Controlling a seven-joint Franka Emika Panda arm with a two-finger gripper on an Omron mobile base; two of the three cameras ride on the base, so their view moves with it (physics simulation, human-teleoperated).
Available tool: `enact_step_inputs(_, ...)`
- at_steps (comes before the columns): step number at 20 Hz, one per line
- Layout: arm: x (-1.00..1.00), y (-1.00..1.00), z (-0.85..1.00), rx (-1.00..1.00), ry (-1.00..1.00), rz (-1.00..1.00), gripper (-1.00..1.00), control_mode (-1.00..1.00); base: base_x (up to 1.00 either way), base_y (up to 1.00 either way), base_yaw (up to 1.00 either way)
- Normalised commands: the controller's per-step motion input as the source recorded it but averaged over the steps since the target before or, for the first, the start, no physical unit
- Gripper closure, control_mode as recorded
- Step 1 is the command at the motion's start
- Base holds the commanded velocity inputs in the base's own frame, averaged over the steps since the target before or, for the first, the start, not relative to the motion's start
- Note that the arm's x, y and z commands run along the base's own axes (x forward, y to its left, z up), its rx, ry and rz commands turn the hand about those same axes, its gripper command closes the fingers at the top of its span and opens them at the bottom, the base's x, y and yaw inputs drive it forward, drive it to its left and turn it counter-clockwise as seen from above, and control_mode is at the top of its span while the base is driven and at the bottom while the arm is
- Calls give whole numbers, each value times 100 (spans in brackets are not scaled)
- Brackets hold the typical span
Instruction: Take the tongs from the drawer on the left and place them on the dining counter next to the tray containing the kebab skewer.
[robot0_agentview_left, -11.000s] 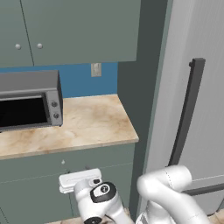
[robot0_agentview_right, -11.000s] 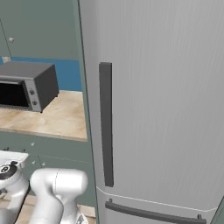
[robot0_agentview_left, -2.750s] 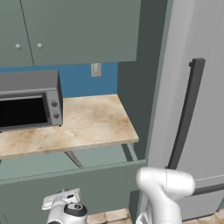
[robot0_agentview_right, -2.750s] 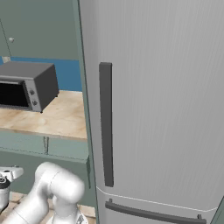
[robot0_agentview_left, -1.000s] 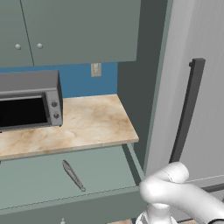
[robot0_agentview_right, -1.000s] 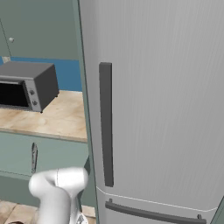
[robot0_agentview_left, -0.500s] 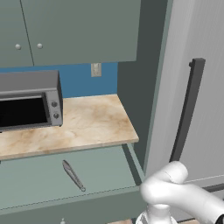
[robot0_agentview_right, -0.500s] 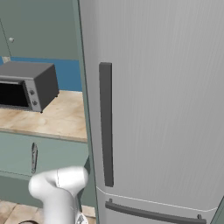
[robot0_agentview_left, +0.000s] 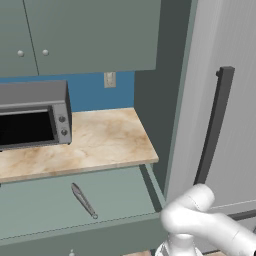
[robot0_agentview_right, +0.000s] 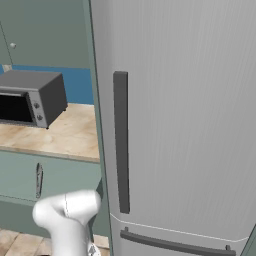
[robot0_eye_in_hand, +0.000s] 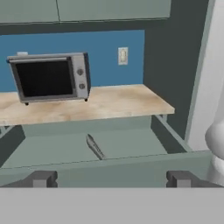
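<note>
Nearest to the hand camera, the gripper (robot0_eye_in_hand: 109, 179) stands with its two dark fingertips (robot0_eye_in_hand: 41, 179) far apart, at about 8 and 4 o'clock of that view, and nothing is between them. The fingers are wide and hold nothing.

Just beyond the fingertips is the front edge of the drawer (robot0_eye_in_hand: 131, 146), which is pulled out and shows its flat grey-green floor. The tongs (robot0_eye_in_hand: 95, 146) lie on this floor, a little left of the middle, with one end toward 11 o'clock and the other toward 5 o'clock. In the left base view the tongs (robot0_agentview_left: 83, 200) lie slanted in the same open drawer (robot0_agentview_left: 125, 192), well apart from the white arm at 5 o'clock. In the right base view they show as a short grey stroke (robot0_agentview_right: 38, 180) at 8 o'clock.

Behind the drawer is the short beige counter (robot0_eye_in_hand: 118, 103), and on it at 10 o'clock the toaster oven (robot0_eye_in_hand: 50, 77). Farther back are the blue wall and the wall socket (robot0_eye_in_hand: 123, 55). The tall fridge (robot0_agentview_right: 180, 115) stands at the right.

As I judge it, the opening of the drawer is done. The tongs are not yet grasped. What is left is to reach down, close on the tongs, lift them out, and carry them to the dining counter beside the tray.
</note>
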Motion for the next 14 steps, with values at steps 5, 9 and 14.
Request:
enact_step_inputs(5, -1, -29, 100, 4, 7, -10, -100, -100, 0, 0, 0)
enact_step_inputs(9, 2, -20, 100, 4, 3, -2, -100, -100, 0, 0, 0)
enact_step_inputs(14, 29, -24, 98, 4, 18, 0, -100, -100, 0, 0, 0)
